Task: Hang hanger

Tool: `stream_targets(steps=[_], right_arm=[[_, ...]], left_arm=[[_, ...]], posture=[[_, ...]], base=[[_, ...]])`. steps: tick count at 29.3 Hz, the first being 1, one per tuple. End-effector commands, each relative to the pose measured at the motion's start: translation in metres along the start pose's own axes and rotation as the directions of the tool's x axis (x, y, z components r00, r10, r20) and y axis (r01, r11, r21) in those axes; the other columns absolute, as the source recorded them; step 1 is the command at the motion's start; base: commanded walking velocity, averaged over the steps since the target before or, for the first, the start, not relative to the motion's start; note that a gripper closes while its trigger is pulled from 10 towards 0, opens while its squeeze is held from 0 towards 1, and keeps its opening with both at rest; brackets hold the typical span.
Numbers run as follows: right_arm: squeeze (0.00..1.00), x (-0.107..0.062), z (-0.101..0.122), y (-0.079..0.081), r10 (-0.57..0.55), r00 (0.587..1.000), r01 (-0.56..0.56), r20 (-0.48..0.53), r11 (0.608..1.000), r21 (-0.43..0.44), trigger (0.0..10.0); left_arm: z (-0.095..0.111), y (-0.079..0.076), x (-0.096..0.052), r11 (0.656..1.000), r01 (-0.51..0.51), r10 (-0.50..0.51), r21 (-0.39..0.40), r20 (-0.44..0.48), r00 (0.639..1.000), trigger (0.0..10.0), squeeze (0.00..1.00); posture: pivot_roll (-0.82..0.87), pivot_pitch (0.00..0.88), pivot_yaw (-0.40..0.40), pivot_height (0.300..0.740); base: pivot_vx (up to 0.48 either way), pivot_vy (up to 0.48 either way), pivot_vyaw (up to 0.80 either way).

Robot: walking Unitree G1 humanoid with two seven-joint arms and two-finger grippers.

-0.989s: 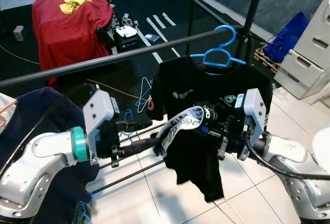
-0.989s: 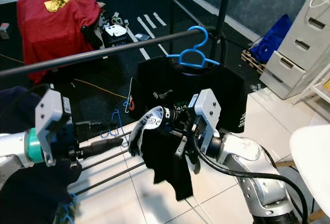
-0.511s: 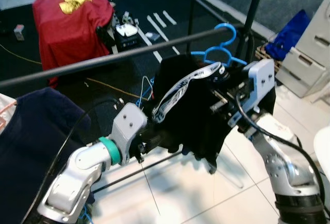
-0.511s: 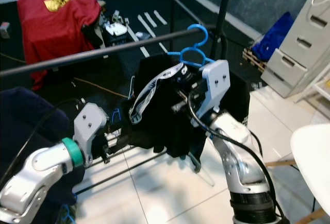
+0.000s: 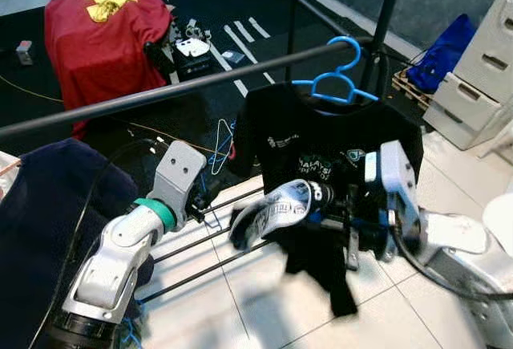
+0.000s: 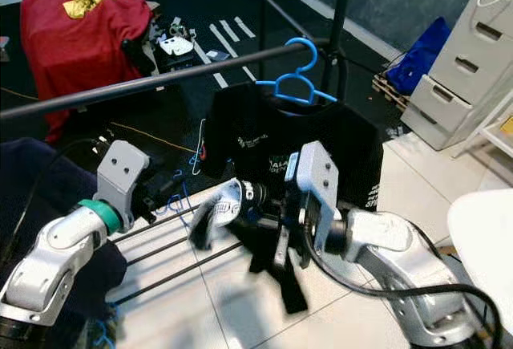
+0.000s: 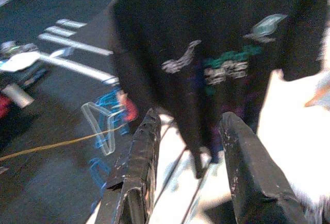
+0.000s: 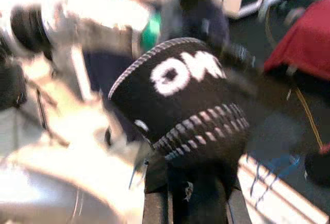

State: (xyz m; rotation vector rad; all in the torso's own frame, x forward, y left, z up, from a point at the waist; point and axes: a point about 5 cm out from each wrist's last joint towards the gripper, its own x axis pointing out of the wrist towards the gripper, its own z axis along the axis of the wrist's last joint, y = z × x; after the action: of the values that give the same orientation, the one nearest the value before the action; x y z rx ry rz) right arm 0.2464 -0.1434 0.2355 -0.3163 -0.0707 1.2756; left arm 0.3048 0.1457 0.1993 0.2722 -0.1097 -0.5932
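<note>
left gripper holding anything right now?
No. In the left wrist view the left gripper has its fingers spread apart with nothing between them.

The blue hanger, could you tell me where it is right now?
In the left eye view the blue hanger hooks over the dark rail, right of centre, carrying the black T-shirt above the right gripper.

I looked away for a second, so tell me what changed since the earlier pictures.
The right gripper, shut on the black garment, dropped from rail height back down low. The left gripper let the garment go and drew back, fingers open. The rail, blue hanger and hung black T-shirt stayed put.
</note>
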Motion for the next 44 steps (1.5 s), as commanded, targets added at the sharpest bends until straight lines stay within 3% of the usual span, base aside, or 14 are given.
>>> stream_targets(steps=[1,4,6,11,13,17,24,25,26,38,41,42,43,44], right_arm=[[0.00,-0.006,-0.010,-0.004,-0.014,0.996,0.008,-0.085,0.998,-0.060,0.0],[0.00,-0.009,-0.012,-0.010,-0.040,0.993,0.029,-0.115,0.995,-0.092,0.0],[0.00,-0.012,-0.013,-0.019,-0.080,0.986,0.057,-0.149,0.986,-0.154,0.0],[0.00,-0.003,-0.002,-0.022,-0.082,0.992,0.063,-0.097,0.980,-0.189,0.0],[0.00,0.002,0.001,-0.022,-0.079,0.994,0.062,-0.072,0.976,-0.208,0.0],[0.00,0.012,0.007,-0.024,-0.089,0.996,0.082,-0.013,0.962,-0.262,0.0],[0.00,0.006,0.014,-0.026,-0.101,0.995,0.097,0.003,0.946,-0.308,0.0],[0.00,0.006,0.014,-0.026,-0.101,0.995,0.097,0.003,0.946,-0.308,0.0],[0.00,0.001,0.013,-0.027,-0.100,0.995,0.088,-0.020,0.945,-0.316,0.0],[0.00,0.010,0.023,-0.030,-0.075,0.997,0.077,0.017,0.934,-0.348,0.0],[0.00,0.014,0.024,-0.031,-0.060,0.998,0.066,0.028,0.933,-0.353,0.0],[0.00,0.014,0.024,-0.031,-0.060,0.998,0.066,0.028,0.933,-0.353,0.0],[0.00,0.015,0.025,-0.032,-0.057,0.998,0.065,0.032,0.934,-0.352,0.0],[0.00,0.018,0.026,-0.033,-0.056,0.997,0.070,0.047,0.934,-0.350,0.0]], left_arm=[[-0.001,0.000,-0.017,0.993,0.120,-0.120,-0.013,-0.010,0.993,10.0,0.00],[-0.001,0.001,-0.026,0.984,0.178,-0.178,0.009,-0.028,0.984,10.0,0.00],[-0.005,0.011,-0.040,0.973,0.224,-0.220,0.047,-0.074,0.973,10.0,0.00],[-0.004,0.028,-0.043,0.979,0.187,-0.178,0.085,-0.100,0.979,10.0,0.00],[-0.004,0.023,-0.043,0.970,0.231,-0.223,0.078,-0.101,0.969,10.0,0.00],[-0.006,-0.003,-0.040,0.937,0.348,-0.344,0.033,-0.091,0.935,10.0,0.00],[-0.010,-0.035,-0.035,0.892,0.448,-0.451,-0.066,-0.047,0.891,10.0,0.00],[-0.010,-0.035,-0.035,0.892,0.448,-0.451,-0.066,-0.047,0.891,10.0,0.00],[-0.011,-0.039,-0.041,0.858,0.505,-0.511,-0.094,-0.048,0.858,10.0,0.00],[-0.018,-0.029,-0.048,0.849,0.520,-0.527,-0.091,-0.100,0.844,10.0,0.00],[0.001,-0.029,-0.053,0.798,0.576,-0.582,-0.178,0.021,0.813,10.0,0.00],[0.001,-0.029,-0.053,0.798,0.576,-0.582,-0.178,0.021,0.813,10.0,0.00],[0.007,-0.030,-0.054,0.775,0.602,-0.603,-0.191,0.056,0.795,10.0,0.00],[0.011,-0.038,-0.048,0.771,0.614,-0.611,-0.171,0.078,0.788,10.0,0.00]], posture=[[-0.20,0.156,0.112,0.740],[-0.20,0.156,0.112,0.740],[-0.19,0.154,0.115,0.740],[-0.19,0.154,0.113,0.740],[-0.19,0.154,0.112,0.740],[-0.19,0.157,0.111,0.740],[-0.21,0.165,0.111,0.740],[-0.21,0.165,0.111,0.740],[-0.22,0.166,0.113,0.740],[-0.21,0.163,0.119,0.740],[-0.21,0.161,0.116,0.740],[-0.21,0.161,0.116,0.740],[-0.20,0.160,0.115,0.740],[-0.21,0.158,0.118,0.740]], base=[[0.000,0.000,0.00],[0.000,0.000,0.00],[0.000,0.000,0.00],[0.000,0.000,0.00],[0.000,0.000,0.00],[0.000,0.000,0.00],[0.000,0.000,0.00],[0.000,0.000,0.00],[0.000,0.000,0.00],[0.000,0.000,0.00],[0.000,0.000,0.00],[0.000,0.000,0.00],[0.000,0.000,0.00],[0.000,0.000,0.00]])
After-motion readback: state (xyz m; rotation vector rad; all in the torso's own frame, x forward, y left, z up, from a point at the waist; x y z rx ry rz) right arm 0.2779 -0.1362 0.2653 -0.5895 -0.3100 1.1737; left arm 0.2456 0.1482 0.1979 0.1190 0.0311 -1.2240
